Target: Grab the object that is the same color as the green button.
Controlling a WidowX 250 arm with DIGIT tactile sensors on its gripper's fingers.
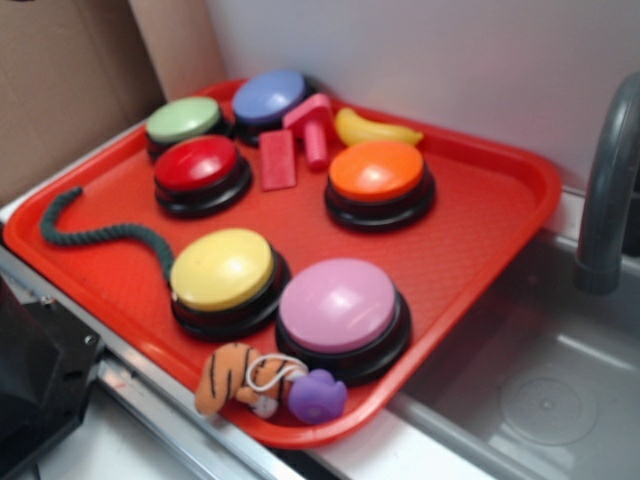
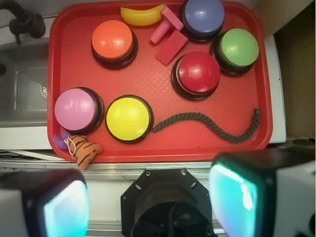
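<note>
**Operator:** While I hold high over the near edge of the tray, my gripper [image 2: 148,197] is spread wide and empty, both pads framing the bottom of the wrist view, touching nothing.

**Spotter:** Where's the target from there?

**Operator:** Closest thing ahead of the gripper, slightly to its right in the wrist view: the dark green rope [image 2: 212,126]. It lies flat on the red tray [image 2: 148,79] in a loose wave, one end just beside the yellow button [image 2: 129,118], the other curling up near the tray's right rim. It's well apart from the green button [image 2: 239,48], which sits farther ahead on the right, with the red button [image 2: 198,72] between them.

**Spotter:** So which step are you on?

**Operator:** Approach, I'd say. Nothing is grasped and I'm not yet over the rope.

**Spotter:** And next?

**Operator:** I'd move forward and a little right until the middle of the rope sits between the pads, turn the wrist so the jaws straddle the strand across its width, then descend to the tray floor and close. I'd avoid the end by the yellow button, where a pad could catch the dome. The rope looks thin and limp, so it needs a low pinch or it may slip out.
</note>
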